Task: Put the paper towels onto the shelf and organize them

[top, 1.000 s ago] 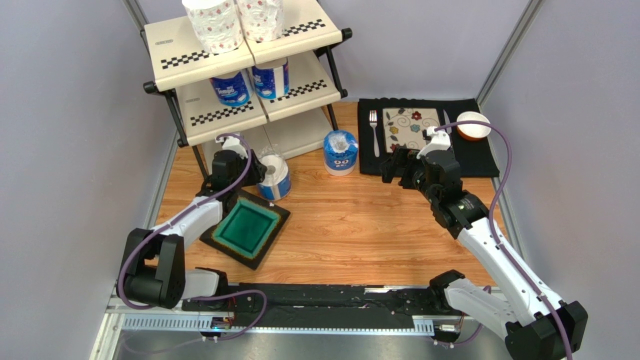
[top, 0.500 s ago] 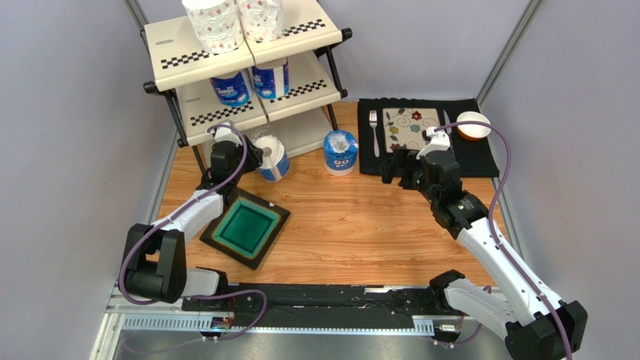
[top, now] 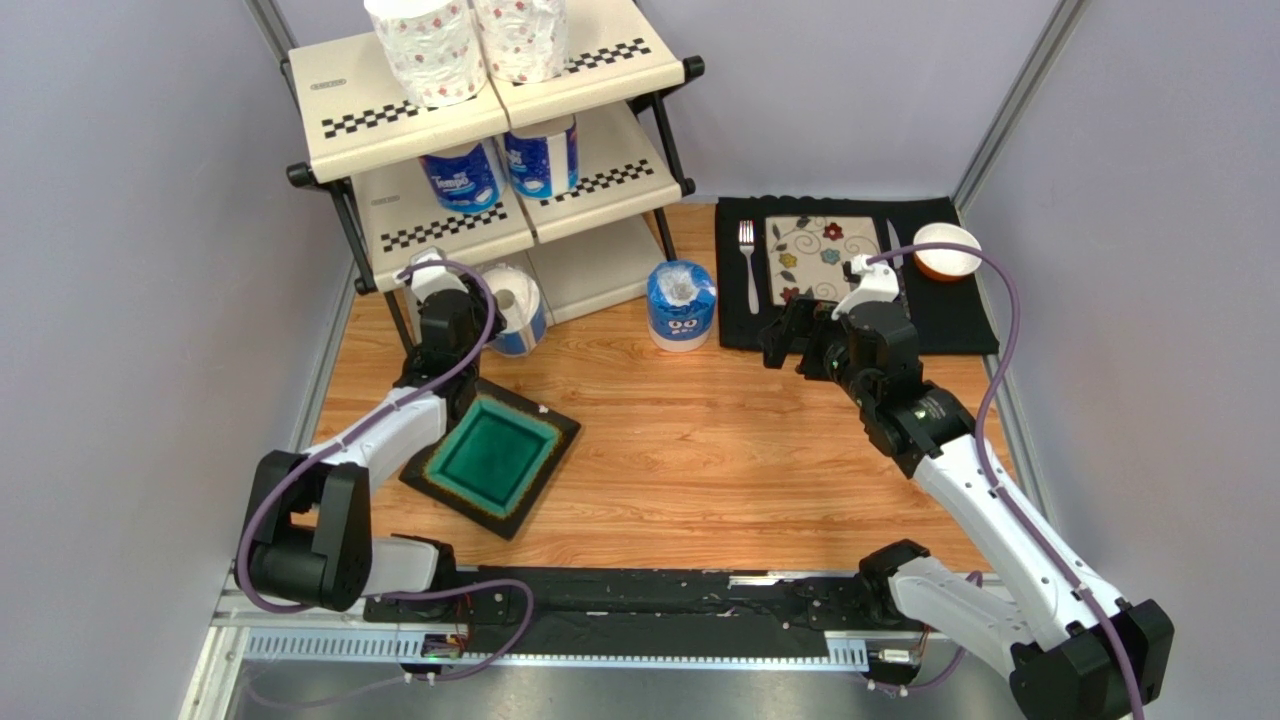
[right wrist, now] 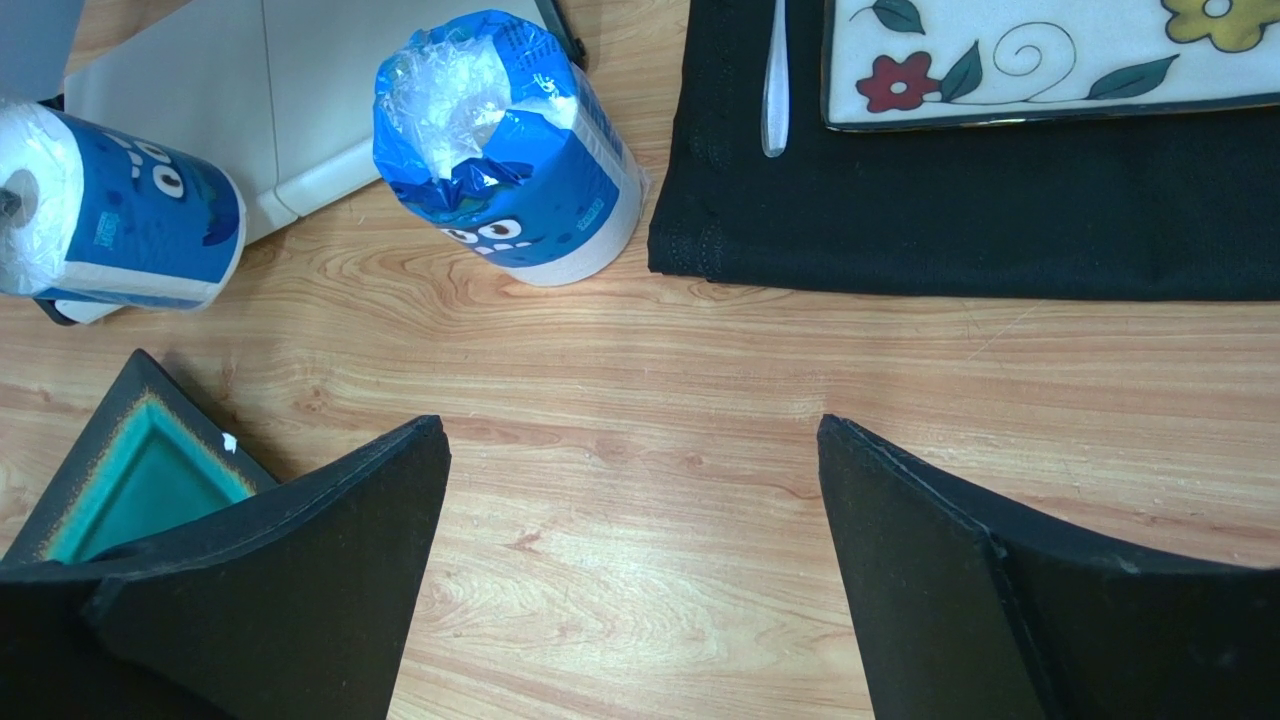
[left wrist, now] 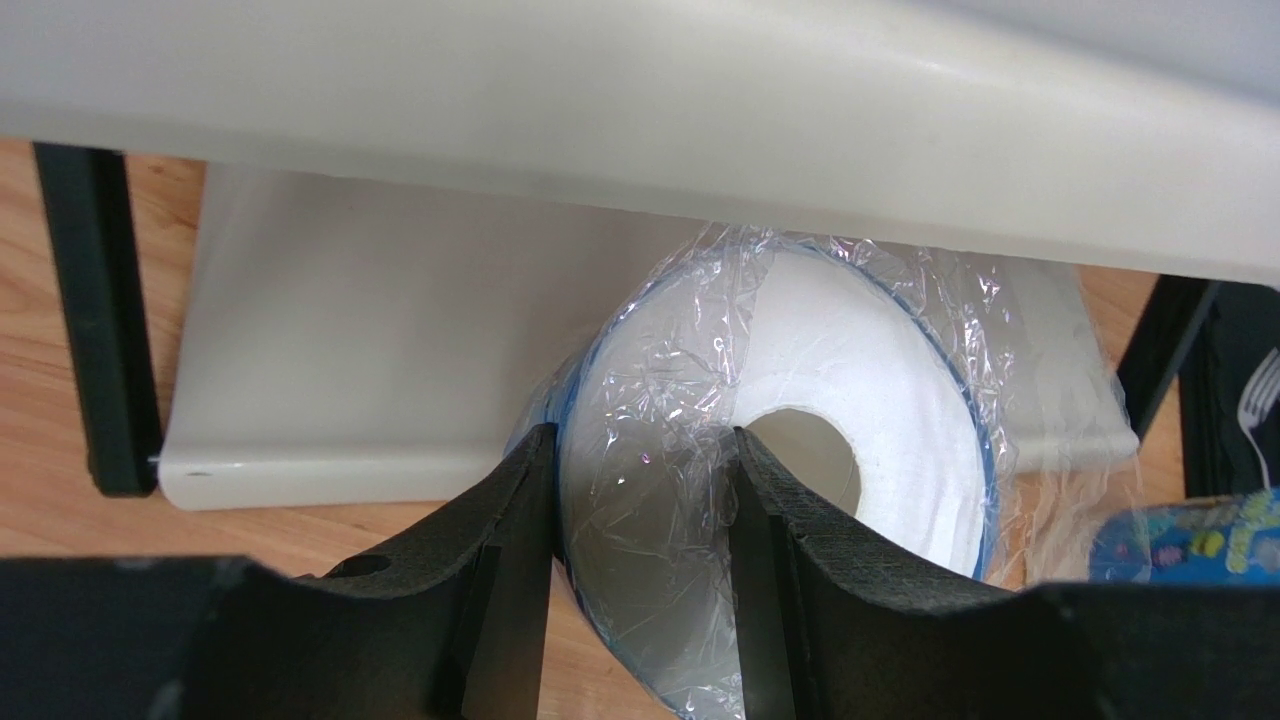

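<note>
Left gripper (left wrist: 639,468): pinched on the wall of a wrapped paper towel roll (left wrist: 857,345), held at the front edge of the bottom tier of the shelf (left wrist: 391,360). Insertion is judged in hand; a push inward, then release, is called for. Right gripper (right wrist: 631,450): spread, empty, near a second roll (right wrist: 511,165) just in front of the shelf.

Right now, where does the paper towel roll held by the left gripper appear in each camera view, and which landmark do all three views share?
Top external: paper towel roll, left of centre, at the shelf's front.
Left wrist: paper towel roll, centre of frame, seen end-on.
Right wrist: paper towel roll, far left edge.
Shared landmark: bottom shelf panel.
</note>
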